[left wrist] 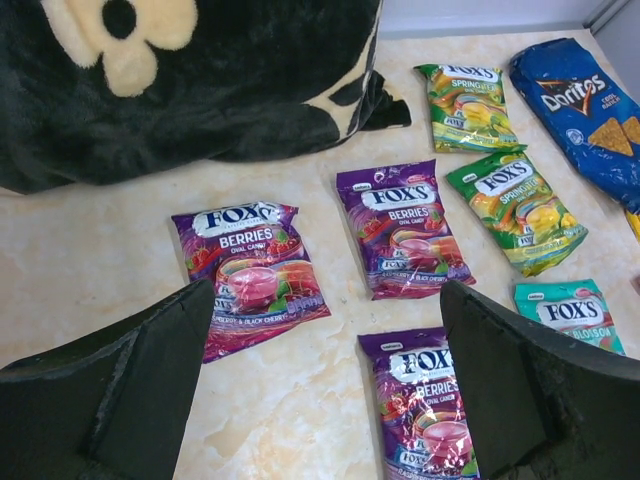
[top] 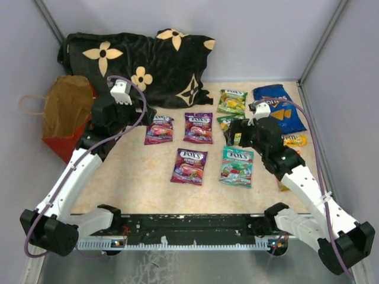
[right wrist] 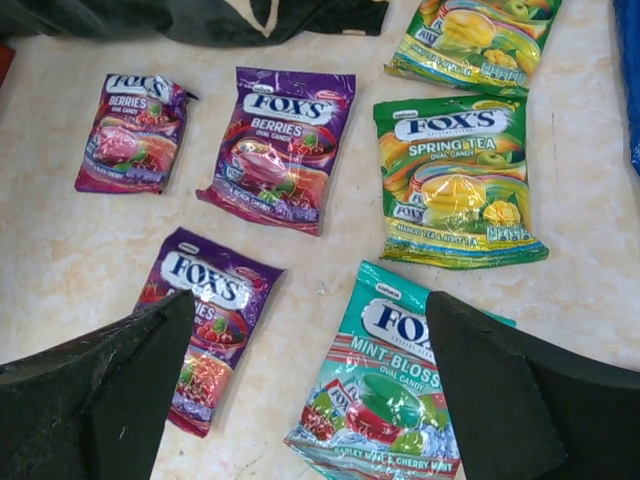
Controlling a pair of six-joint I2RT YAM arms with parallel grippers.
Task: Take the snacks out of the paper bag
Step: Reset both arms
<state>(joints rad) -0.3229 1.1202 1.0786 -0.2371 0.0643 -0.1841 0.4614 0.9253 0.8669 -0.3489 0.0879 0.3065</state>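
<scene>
The red paper bag [top: 65, 121] sits at the table's left edge, brown inside showing. The snacks lie flat on the table: three purple pouches [top: 159, 129] [top: 198, 127] [top: 189, 165], a teal pouch [top: 237, 166], two green pouches [top: 232, 100], a blue Doritos bag [top: 279, 108] and a yellow packet [top: 294, 141]. My left gripper [left wrist: 328, 290] is open and empty beside the bag, above the table near the leftmost purple pouch [left wrist: 250, 270] [left wrist: 425, 400]. My right gripper [right wrist: 310, 297] is open and empty over the teal pouch [right wrist: 385, 400] and a purple one [right wrist: 205, 320].
A black flower-patterned pillow [top: 142, 59] fills the back left, close behind the bag. Grey walls close in the table at the back and both sides. A second green pouch [right wrist: 455, 180] lies partly under my right gripper in the top view.
</scene>
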